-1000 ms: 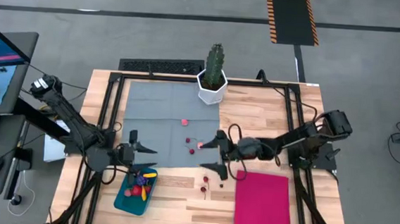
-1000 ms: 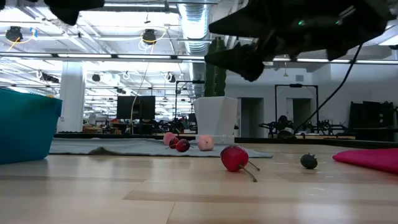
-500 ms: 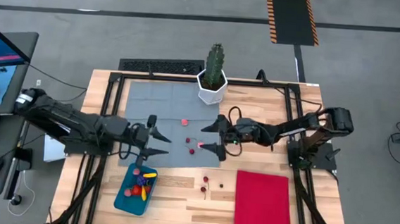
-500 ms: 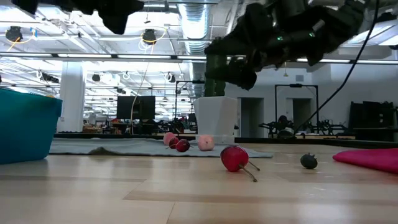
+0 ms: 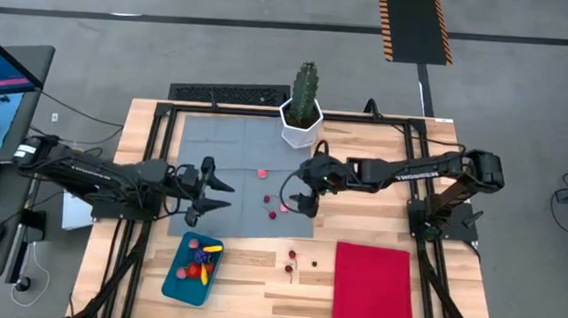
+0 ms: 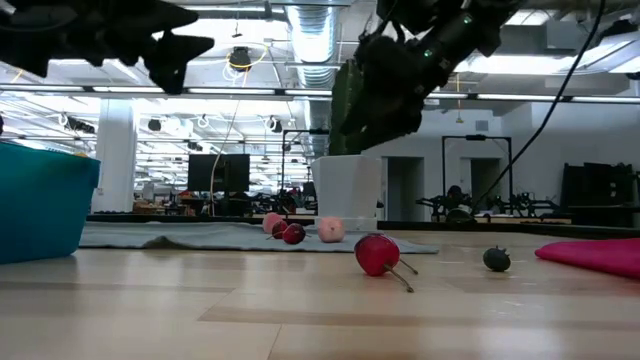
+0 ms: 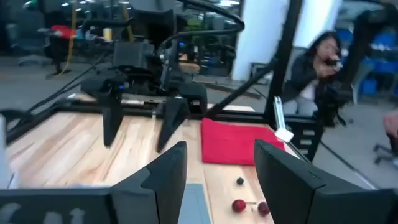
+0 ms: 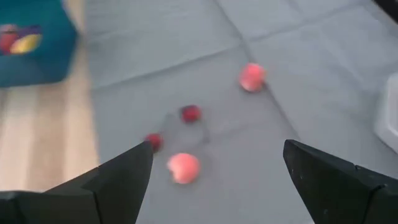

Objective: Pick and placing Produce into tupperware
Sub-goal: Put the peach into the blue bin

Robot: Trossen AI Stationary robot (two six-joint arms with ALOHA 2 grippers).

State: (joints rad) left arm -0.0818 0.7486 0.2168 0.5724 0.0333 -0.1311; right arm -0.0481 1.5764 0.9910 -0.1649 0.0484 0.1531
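Seemingly, pink fruit (image 8: pixel 184 168) lies below open right hand (image 8: pixel 211 171).

The tupperware (image 8: pixel 34 46) is cut off at the edge, its produce (image 8: pixel 18 40) blurred.

grey concrete floor (image 5: pixel 172 41), hazard-striped mat (image 5: pixel 412 24), ceiling ducts (image 6: pixel 310 30), seated person (image 7: pixel 314 68).

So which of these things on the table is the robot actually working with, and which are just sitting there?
Part of the job:
- teal tupperware, some produce already inside
- loose toy produce on the grey mat
- cherries on the wood

Just lying about:
- cactus in its white pot
- red cloth
- grey mat
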